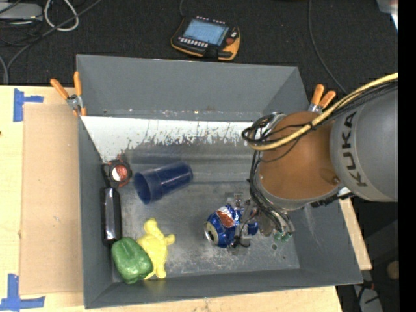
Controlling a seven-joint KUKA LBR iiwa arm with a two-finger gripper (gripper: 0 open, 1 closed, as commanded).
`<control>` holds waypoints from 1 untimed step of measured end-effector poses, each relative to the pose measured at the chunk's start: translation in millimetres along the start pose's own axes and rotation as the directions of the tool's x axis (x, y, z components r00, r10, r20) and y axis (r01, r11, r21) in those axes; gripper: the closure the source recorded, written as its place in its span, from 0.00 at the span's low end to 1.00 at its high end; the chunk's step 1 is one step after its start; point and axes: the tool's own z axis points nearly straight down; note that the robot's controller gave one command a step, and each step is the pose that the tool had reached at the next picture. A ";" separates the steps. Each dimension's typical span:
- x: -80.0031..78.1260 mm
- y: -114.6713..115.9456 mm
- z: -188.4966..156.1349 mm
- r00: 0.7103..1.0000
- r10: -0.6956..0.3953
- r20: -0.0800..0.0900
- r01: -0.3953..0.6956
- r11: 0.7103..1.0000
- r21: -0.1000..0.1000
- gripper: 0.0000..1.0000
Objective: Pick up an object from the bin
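Six things lie in the grey bin (195,109), and the one nearest my gripper (255,231) is a crushed blue drinks can (220,229) with red and white markings, lying on its side on the bin floor, right of the middle and toward the near wall. The gripper is down low just beside the can's right end, seemingly touching it. The orange wrist cover hides so much of it that I cannot tell whether it is wide or narrow, or whether the can is between its parts at all. I judge the can to be light, with thin metal that gives under pressure. Its dented skin is likely slick in places, and the creases may offer some bite. I would take hold across the flattened middle of the body, not over the rounded end, where a squeeze could squirt it away, and I would keep the squeeze modest. Well apart on the left lie a blue plastic cup (162,182) on its side, a black torch (112,207) along the left wall, and a yellow toy figure (156,246) touching a green toy pepper (132,260) in the near-left corner.
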 end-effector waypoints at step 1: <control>-1.3 -25.2 84.2 0.999 0.035 -0.009 -0.035 0.999 0.001 1.00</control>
